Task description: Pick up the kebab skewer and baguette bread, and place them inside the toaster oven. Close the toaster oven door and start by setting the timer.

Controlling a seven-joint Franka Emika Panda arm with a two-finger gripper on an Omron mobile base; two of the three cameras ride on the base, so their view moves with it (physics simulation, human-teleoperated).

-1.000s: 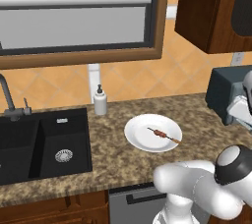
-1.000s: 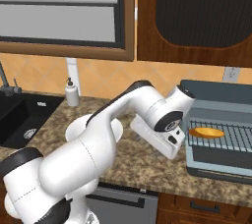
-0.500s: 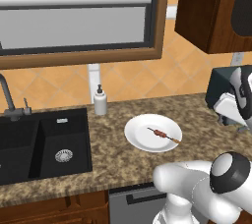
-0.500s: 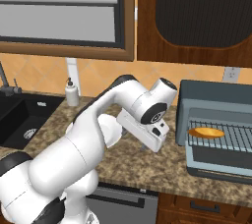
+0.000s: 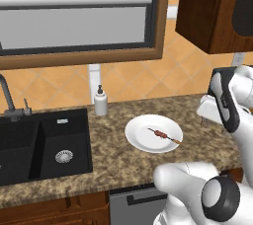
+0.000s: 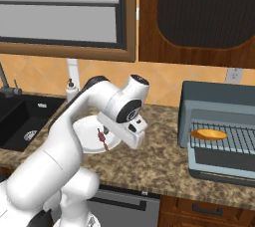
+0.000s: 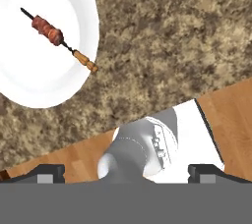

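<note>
Tan-sticked, with reddish-brown meat chunks near one end, the kebab skewer (image 7: 58, 39) is seen on a white plate (image 7: 29, 88) on the granite surface (image 7: 167, 36). The tool (image 7: 125, 173) is spread wide, empty. The golden baguette bread (image 6: 209, 134) lies on the toaster oven (image 6: 219, 104) rack.

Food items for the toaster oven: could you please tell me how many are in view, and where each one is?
2. The kebab skewer lies on the white plate on the counter. The baguette bread already rests on the wire rack inside the open toaster oven. None appears hidden.
</note>
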